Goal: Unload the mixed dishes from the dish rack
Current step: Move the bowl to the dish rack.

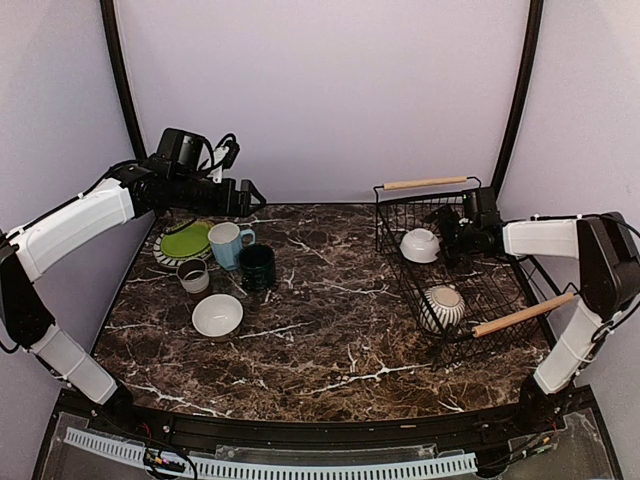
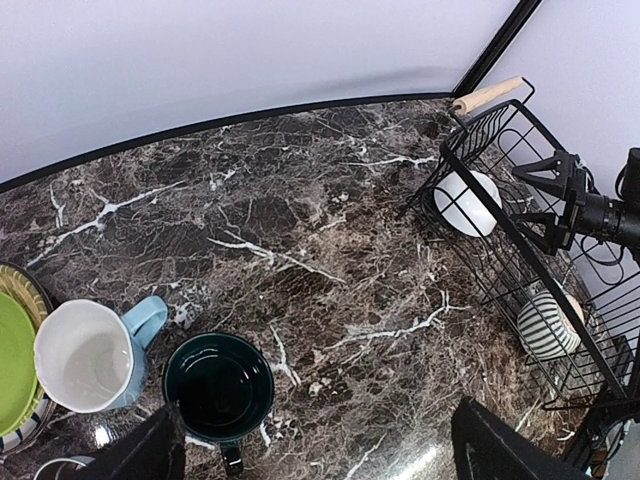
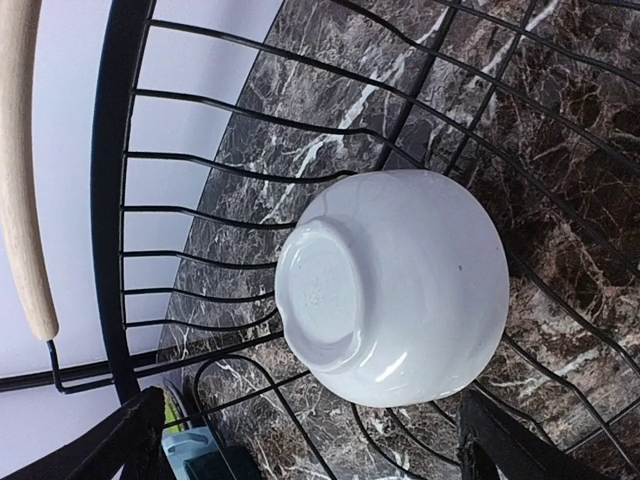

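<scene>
The black wire dish rack (image 1: 492, 275) stands at the right with two wooden handles. Inside it a white bowl (image 1: 420, 245) lies tilted, its base towards my right gripper (image 1: 444, 236), which is open inside the rack just right of the bowl. In the right wrist view the bowl (image 3: 395, 285) lies just beyond the open right gripper (image 3: 320, 452), not between the fingers. A striped grey bowl (image 1: 442, 307) sits nearer in the rack. My left gripper (image 1: 252, 197) hangs open and empty above the back left, and the left wrist view shows the dark green mug (image 2: 218, 387) below it.
At the left of the table stand a lime-green plate (image 1: 185, 240) on a striped plate, a light blue mug (image 1: 228, 243), the dark green mug (image 1: 258, 266), a small grey cup (image 1: 193, 275) and another white bowl (image 1: 217, 315).
</scene>
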Robot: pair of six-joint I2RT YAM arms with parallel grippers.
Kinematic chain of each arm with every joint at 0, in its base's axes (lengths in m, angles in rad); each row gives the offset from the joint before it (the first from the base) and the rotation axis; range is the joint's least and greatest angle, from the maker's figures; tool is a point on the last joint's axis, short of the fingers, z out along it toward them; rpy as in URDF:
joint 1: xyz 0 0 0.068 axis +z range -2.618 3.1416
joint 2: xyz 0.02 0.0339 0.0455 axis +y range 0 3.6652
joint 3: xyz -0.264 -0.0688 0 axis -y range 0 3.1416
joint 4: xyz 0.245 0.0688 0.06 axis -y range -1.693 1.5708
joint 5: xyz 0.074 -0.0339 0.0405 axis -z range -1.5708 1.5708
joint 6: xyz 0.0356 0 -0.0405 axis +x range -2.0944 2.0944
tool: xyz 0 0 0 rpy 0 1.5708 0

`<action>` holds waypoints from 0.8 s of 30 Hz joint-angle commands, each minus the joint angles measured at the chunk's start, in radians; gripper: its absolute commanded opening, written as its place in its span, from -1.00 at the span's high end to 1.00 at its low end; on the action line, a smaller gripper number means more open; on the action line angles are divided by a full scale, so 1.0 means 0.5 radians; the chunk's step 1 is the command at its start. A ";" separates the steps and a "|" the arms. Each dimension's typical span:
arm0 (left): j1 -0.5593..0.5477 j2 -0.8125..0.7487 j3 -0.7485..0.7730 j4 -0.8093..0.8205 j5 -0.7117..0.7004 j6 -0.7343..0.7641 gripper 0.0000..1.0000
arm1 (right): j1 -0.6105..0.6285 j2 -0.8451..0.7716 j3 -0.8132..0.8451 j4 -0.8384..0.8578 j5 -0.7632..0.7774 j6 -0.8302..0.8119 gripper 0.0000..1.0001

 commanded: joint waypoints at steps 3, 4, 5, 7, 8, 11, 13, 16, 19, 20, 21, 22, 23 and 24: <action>0.002 -0.082 -0.006 0.015 0.012 0.001 -0.83 | 0.006 0.087 0.005 -0.022 0.186 0.192 -0.97; 0.002 -0.085 -0.006 0.013 0.007 0.006 -0.83 | 0.006 0.105 0.009 -0.022 0.182 0.190 -0.97; 0.002 -0.088 -0.008 0.013 -0.002 0.008 -0.83 | 0.006 0.127 0.023 -0.041 0.177 0.189 -0.97; 0.002 -0.087 -0.006 0.013 -0.005 0.009 -0.83 | 0.008 0.159 0.052 -0.077 0.165 0.189 -0.97; 0.002 -0.088 -0.006 0.012 0.002 0.007 -0.83 | 0.011 0.167 0.059 -0.079 0.170 0.183 -0.97; 0.002 -0.078 -0.006 0.012 0.011 0.001 -0.83 | 0.010 0.183 0.049 -0.079 0.192 0.210 -0.97; 0.002 -0.077 -0.006 0.011 0.009 0.000 -0.83 | 0.009 0.195 0.030 -0.045 0.196 0.233 -0.97; 0.002 -0.079 -0.005 0.013 0.013 -0.002 -0.83 | 0.009 0.246 0.071 -0.018 0.212 0.213 -0.97; 0.002 -0.082 -0.011 0.015 0.003 0.001 -0.83 | 0.009 0.293 0.089 0.031 0.186 0.241 -0.96; 0.002 -0.080 -0.010 0.012 -0.006 0.002 -0.83 | 0.009 0.301 0.086 0.061 0.174 0.257 -0.94; 0.002 -0.078 -0.008 0.010 -0.008 0.004 -0.83 | 0.009 0.308 0.081 0.088 0.158 0.267 -0.92; 0.002 -0.075 -0.007 0.006 -0.002 0.002 -0.83 | 0.009 0.315 0.082 0.106 0.145 0.275 -0.91; 0.002 -0.074 -0.006 0.007 0.003 -0.002 -0.83 | 0.009 0.326 0.089 0.112 0.138 0.279 -0.90; 0.002 -0.078 -0.006 0.009 0.012 -0.004 -0.83 | 0.012 0.329 0.100 0.106 0.128 0.284 -0.89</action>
